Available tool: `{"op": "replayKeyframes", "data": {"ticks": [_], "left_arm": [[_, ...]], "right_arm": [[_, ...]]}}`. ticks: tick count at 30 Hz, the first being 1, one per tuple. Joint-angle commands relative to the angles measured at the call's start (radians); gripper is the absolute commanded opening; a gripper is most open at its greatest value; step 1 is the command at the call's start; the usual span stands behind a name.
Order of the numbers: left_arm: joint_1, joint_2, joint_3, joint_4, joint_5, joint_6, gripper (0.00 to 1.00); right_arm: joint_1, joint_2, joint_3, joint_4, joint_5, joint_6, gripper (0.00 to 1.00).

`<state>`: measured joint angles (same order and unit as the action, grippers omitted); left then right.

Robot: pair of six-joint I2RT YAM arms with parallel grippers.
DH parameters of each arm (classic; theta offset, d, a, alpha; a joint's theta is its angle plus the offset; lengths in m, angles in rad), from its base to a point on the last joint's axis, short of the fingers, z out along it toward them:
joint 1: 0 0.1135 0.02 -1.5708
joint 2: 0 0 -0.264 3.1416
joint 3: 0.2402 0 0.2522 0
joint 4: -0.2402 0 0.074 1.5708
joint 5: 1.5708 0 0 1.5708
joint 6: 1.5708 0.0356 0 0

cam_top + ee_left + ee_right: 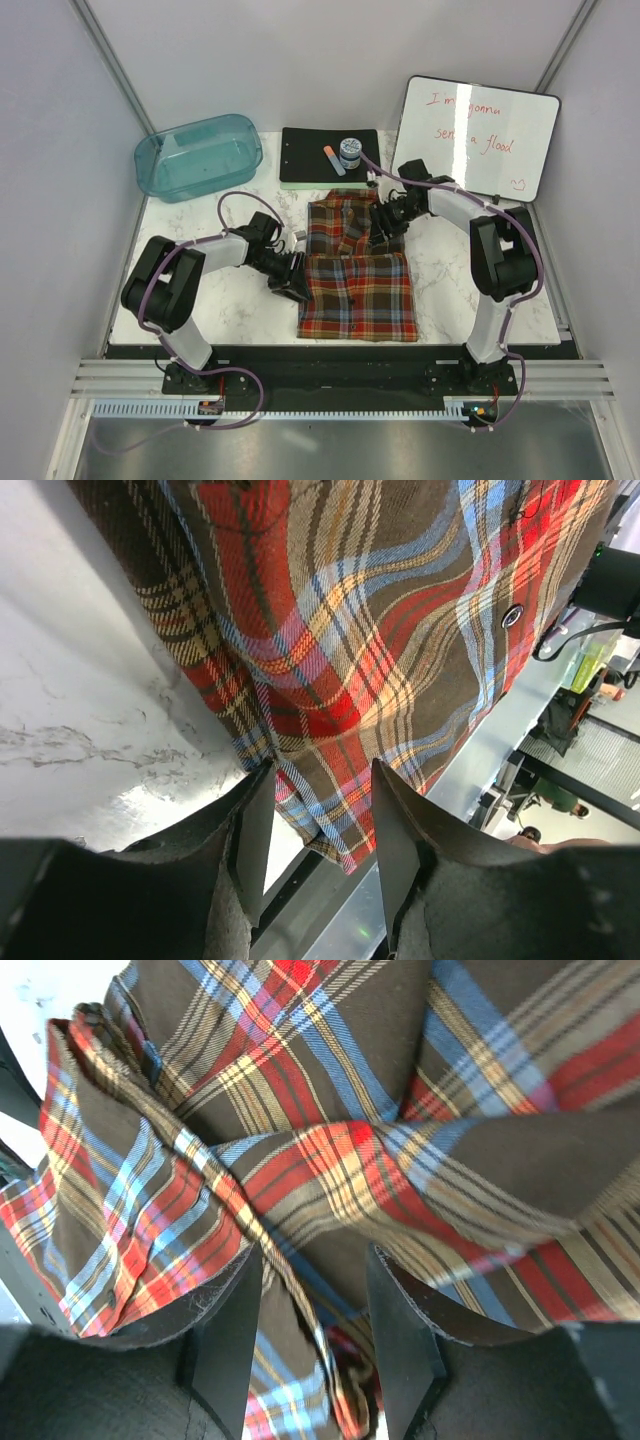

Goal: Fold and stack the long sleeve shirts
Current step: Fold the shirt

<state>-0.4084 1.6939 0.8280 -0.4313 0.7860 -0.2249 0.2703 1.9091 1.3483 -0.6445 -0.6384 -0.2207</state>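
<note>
The shirt [355, 285] lies in the middle of the tabletop [440, 300], partly folded. Its lower half is a flat, fairly square panel. The upper half, toward the top of the frame, is narrower and rumpled.

The left gripper [293, 288] sits low at the panel's left edge. In its wrist view the jaws stand apart and straddle the hem. A strip of bare marble shows beside one finger [250, 830], so the gripper is open around the cloth rather than pinching it. Coming in at a slant from the side suits an edge lying on the surface: one jaw can slide under while the other stays on top.

The right gripper [383, 228] is at the right side of the rumpled upper part. Its wrist view shows a thick ridge of plaid filling the space between the jaws. Whether they are clamping that ridge or only buried in it cannot be told from here. The spot makes sense, since this bunched section is the part that needs pulling straight or laying over the panel.

With one arm on each side, the job looks about midway, with the next fold being set up. The cloth is soft and will sag, so both sides would need lifting together to keep the fold square.

The bin [195, 155], clipboard [310, 150] and whiteboard [480, 130] sit along the far side, apart from the shirt.
</note>
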Motion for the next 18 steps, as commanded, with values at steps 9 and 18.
{"op": "replayKeyframes", "data": {"ticks": [9,18], "left_arm": [[-0.027,-0.003,0.040,0.013,0.015,-0.013,0.17],[0.036,-0.042,0.056,-0.139,-0.096,0.018,0.02]], "right_arm": [[0.030,0.085,0.002,0.100,0.063,0.014,0.52],[0.030,0.133,0.014,0.135,0.117,0.003,0.52]]}}
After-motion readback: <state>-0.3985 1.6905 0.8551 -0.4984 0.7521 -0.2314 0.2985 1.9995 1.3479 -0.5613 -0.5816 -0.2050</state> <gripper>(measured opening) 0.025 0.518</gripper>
